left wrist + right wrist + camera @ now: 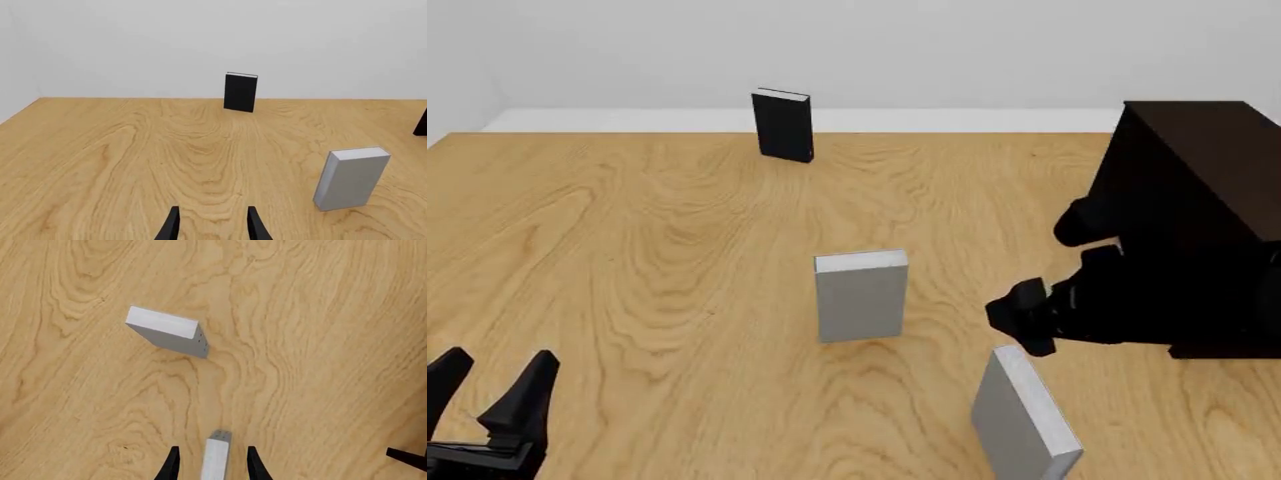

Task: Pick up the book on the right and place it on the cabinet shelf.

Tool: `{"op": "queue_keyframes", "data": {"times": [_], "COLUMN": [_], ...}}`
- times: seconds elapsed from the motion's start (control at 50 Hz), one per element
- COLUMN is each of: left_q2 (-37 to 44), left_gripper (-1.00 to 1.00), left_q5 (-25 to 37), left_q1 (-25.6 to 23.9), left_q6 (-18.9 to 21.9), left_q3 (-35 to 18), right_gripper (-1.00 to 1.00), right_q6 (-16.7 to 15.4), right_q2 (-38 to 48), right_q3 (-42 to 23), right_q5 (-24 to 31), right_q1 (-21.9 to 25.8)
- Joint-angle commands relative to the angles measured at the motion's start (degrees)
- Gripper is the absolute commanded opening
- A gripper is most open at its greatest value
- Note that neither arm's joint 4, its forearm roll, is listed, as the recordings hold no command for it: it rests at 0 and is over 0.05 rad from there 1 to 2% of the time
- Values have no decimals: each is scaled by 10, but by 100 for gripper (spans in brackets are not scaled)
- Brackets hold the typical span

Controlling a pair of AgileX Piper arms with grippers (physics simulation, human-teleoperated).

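Wood-grain worktop (pixel 654 260): carrying three books and a cabinet, spreading light tan toward a white far wall.
Book on the right (pixel 1024 415): standing upright on the near right of the worktop, light grey with white page edges, turning its narrow edge toward the camera; sitting directly under the right tool, showing between the two fingers in the right wrist view (pixel 215 457).
Right tool (pixel 1030 325): hovering above the book, pointing down; fingers spreading either side of the book's top edge, not yet pinching it as far as the wrist view is showing.
Twin grey book (pixel 861 296): standing upright near the middle of the worktop, well apart from the right book, facing its cover toward the camera.
Black book (pixel 783 124): standing upright at the far side, near the wall.
Cabinet (pixel 1201 200): sitting at the right, very dark brown and boxy, just behind the right arm; inner shelf not showing clearly.
Left tool (pixel 487 392): resting at the near left corner, fingers spreading apart, holding nothing.
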Motion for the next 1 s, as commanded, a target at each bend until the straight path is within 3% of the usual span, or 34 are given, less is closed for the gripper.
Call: {"op": "queue_keyframes", "data": {"times": [0.02,1.0], "left_q2": [0,3], "left_gripper": [100,100], "left_q5": [3,4], "left_q1": [-1,0], "left_q6": [0,0], "left_q3": [0,0], "right_gripper": [100,100], "right_q6": [3,22], "right_q2": [11,29], "right_q3": [18,102], "right_q5": [-20,-92], "right_q1": [1,11]}}
